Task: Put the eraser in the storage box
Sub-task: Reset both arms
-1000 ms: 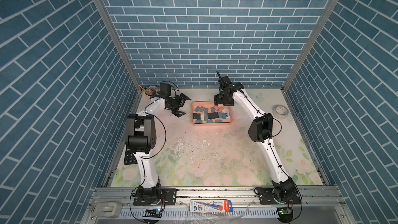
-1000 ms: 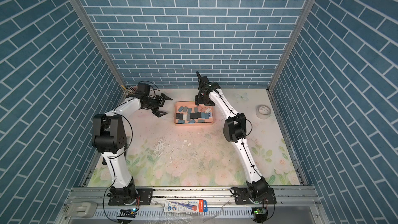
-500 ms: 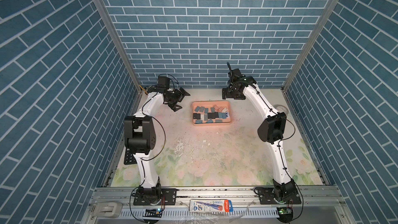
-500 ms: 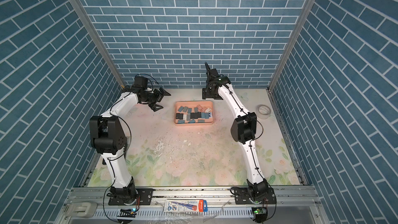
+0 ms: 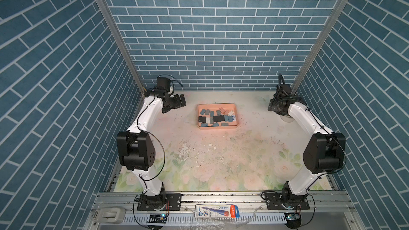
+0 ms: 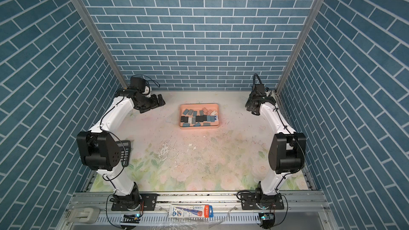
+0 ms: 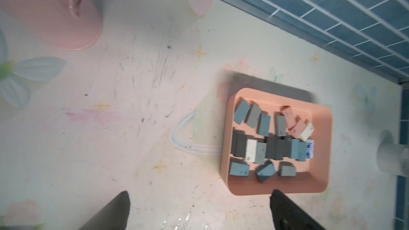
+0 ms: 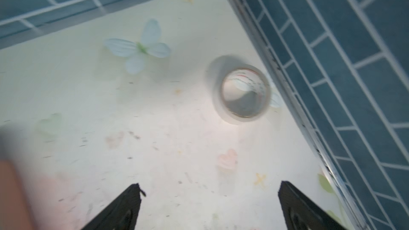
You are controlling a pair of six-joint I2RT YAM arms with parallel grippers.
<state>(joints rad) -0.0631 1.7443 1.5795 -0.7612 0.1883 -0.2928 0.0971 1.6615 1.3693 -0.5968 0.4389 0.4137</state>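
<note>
The erasers (image 7: 241, 112), judged light, firm and grippy, best pinched across their short sides, are seen inside the storage box (image 7: 321, 151) near the table's far edge, while the left fingers (image 7: 110, 213) and right fingers (image 8: 119, 209) are spread wide, empty.

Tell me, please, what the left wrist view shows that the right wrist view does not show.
Only the left wrist view shows the erasers lying in the storage box, and a pale pink cup standing apart from it. Only the right wrist view shows the tape roll whole, near the walls' corner; a blurred pale shape at the left wrist view's edge may be that roll. Both show the flowery table cover, the blue brick wall and an open, empty gripper: the left gripper and the right gripper.
</note>
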